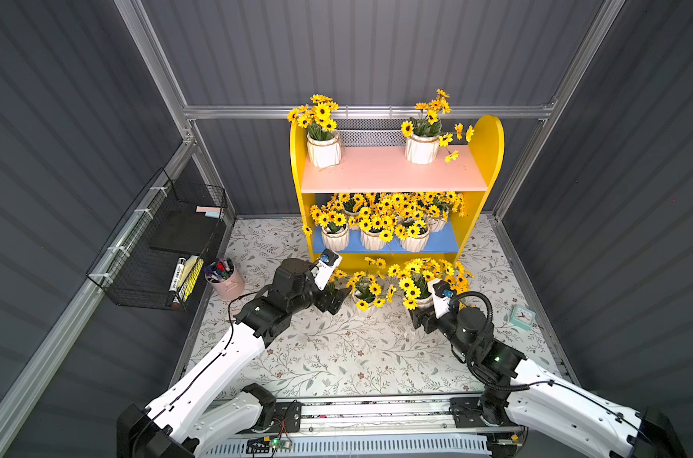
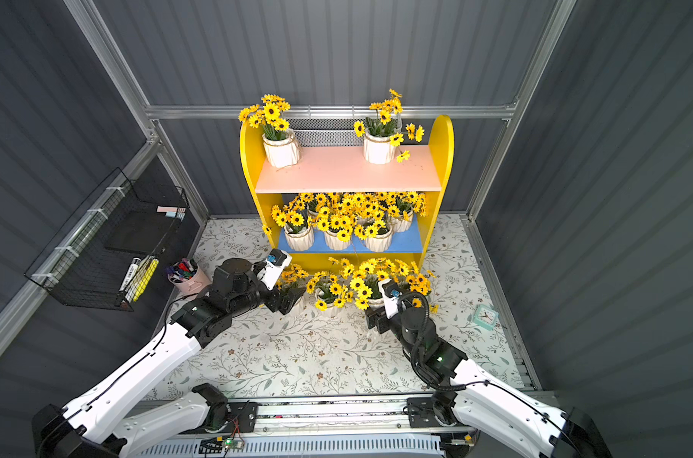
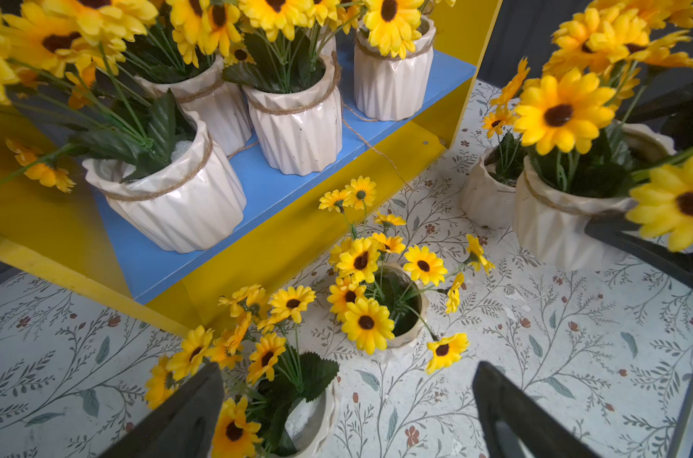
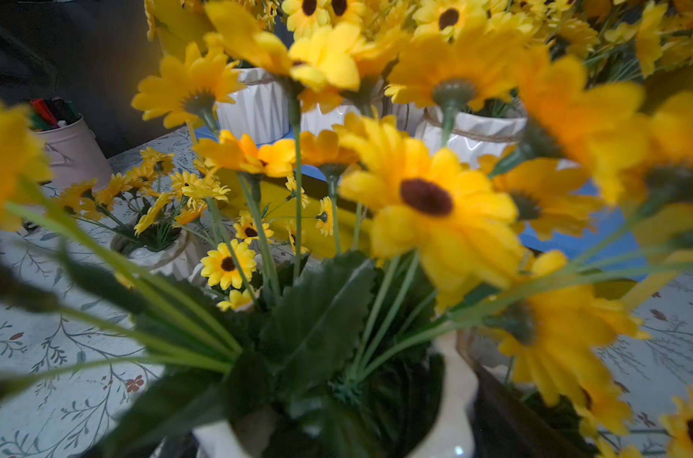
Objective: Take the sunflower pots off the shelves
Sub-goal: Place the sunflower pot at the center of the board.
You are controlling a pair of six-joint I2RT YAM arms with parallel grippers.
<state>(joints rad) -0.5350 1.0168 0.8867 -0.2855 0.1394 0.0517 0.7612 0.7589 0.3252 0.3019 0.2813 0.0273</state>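
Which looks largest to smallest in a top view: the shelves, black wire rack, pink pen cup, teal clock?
1. shelves
2. black wire rack
3. pink pen cup
4. teal clock
The rack hangs higher, probably nearer the camera, so its look may be flattered.

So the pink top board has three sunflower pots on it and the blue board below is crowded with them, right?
Not three: both top views show the pink top board holding two sunflower pots, one at each end. The blue board below is crowded with them.
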